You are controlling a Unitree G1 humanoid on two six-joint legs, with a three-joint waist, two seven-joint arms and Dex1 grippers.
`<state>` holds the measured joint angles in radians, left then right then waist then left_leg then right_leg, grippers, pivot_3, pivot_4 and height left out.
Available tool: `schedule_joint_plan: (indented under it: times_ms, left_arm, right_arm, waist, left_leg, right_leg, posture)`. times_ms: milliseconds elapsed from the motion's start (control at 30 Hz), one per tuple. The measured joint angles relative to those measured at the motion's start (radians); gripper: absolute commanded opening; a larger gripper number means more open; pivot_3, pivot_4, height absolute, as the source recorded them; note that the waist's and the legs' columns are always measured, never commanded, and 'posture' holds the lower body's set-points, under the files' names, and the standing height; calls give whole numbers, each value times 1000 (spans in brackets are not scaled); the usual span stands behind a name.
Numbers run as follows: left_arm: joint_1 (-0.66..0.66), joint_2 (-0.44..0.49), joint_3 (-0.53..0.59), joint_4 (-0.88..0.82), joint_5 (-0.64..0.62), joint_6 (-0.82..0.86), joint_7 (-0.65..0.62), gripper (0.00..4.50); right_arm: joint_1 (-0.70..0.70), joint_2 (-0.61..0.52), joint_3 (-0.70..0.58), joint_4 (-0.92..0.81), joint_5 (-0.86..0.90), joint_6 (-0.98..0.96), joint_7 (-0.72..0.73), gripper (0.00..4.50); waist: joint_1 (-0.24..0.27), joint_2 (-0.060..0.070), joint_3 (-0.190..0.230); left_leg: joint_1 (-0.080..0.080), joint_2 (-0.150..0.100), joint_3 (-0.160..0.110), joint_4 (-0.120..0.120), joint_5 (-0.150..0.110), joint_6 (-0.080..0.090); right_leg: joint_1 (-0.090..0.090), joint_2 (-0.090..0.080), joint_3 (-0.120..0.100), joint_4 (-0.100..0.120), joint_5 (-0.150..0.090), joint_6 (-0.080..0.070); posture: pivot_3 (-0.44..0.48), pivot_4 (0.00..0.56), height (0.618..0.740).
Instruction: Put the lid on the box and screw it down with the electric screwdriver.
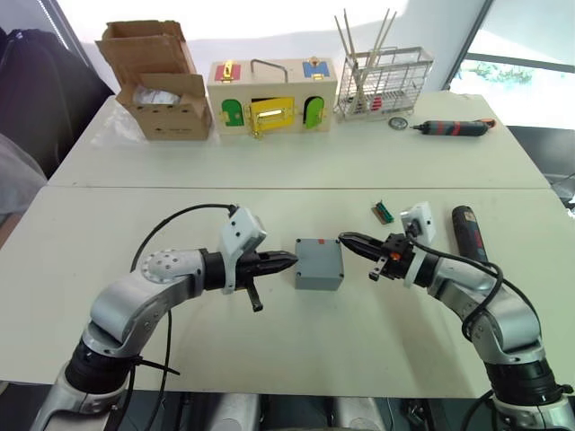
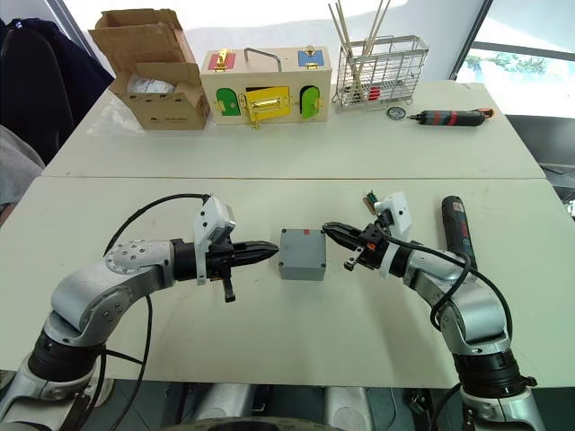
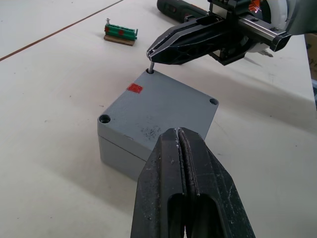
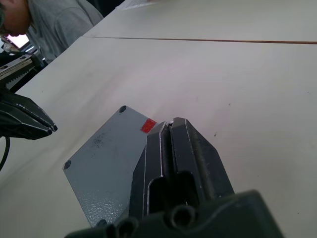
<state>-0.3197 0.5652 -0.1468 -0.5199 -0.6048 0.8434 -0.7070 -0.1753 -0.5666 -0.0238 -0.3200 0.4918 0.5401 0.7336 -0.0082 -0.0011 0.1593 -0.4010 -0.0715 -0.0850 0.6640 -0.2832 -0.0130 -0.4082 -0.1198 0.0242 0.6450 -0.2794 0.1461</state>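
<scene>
Two grippers faced each other across the box [image 1: 319, 263], which sat near the centre of the frame on the near white table [image 1: 81, 296], its lid [image 3: 157, 108] already on top with a red mark by one corner. The left gripper [image 1: 286, 262], fingers pressed together on nothing, pointed at the box's left edge, just short of touching. The right gripper [image 1: 347, 240] had its jaws pinched on a small screw [image 3: 151, 67] held upright over the lid's corner hole at the upper right of the box. Right of that arm, near the table's right edge, lay the electric screwdriver [image 1: 470, 232]. Wide bare tabletop lay below and left of the box; a small green part [image 1: 383, 212] sat above the right gripper.
</scene>
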Motion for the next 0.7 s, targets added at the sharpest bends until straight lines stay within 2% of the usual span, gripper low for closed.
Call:
schedule_joint_plan:
  times_ms: [467,567,700]
  left_arm:
    - [0,-11,0,0,7,-3,0,0]
    - [0,-11,-1,0,7,-3,1,0]
    - [0,-12,-1,0,7,-3,1,0]
  right_arm:
    - [-13,-3,33,27,-52,-25,16,29]
    - [-17,-3,34,30,-57,-27,19,882]
    - [-17,-4,34,30,-57,-26,22,2938]
  waist:
    - [0,0,0]
    - [0,0,0]
    - [0,0,0]
  left_leg:
    - [0,0,0,0,0,-1]
    - [0,0,0,0,0,-1]
    - [0,0,0,0,0,-1]
  right_leg:
    - [0,0,0,0,0,0]
    - [0,0,0,0,0,0]
    - [0,0,0,0,0,0]
  posture:
    - [0,150,731]
    - [0,150,731]
    - [0,150,731]
